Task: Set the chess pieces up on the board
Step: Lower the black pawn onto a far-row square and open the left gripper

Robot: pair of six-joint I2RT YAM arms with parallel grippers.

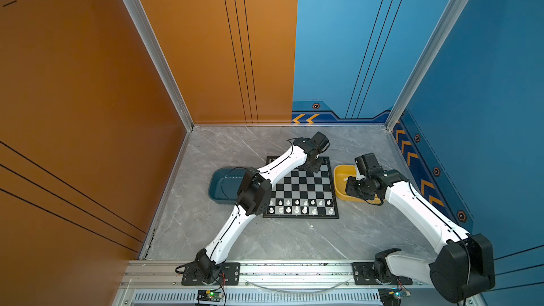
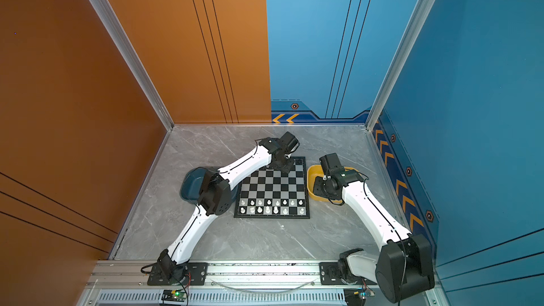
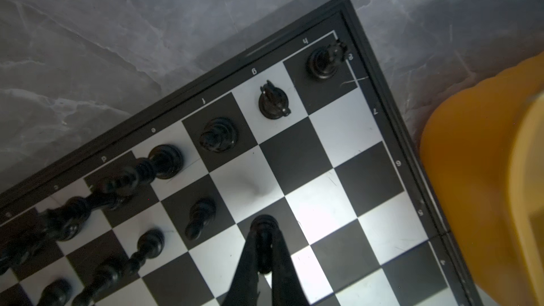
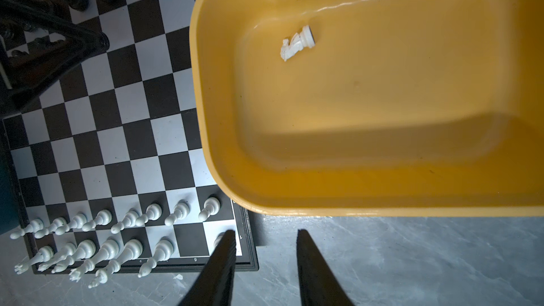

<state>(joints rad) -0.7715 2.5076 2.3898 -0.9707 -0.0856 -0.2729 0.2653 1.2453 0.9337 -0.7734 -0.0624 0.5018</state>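
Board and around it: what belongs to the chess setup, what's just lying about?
Job: board; white pieces; black pieces; black piece in left fingers; white knight lying in yellow tray.
Lying about: teal tray; white speck beside board.

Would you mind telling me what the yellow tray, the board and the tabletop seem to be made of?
Yellow tray: likely moulded plastic, glossy; rounded corners, bright highlight on its wall. Board: probably plastic, smooth; its silvery squares show sheen. Tabletop: grey veined marble look, matte; real stone or laminate, I cannot tell.
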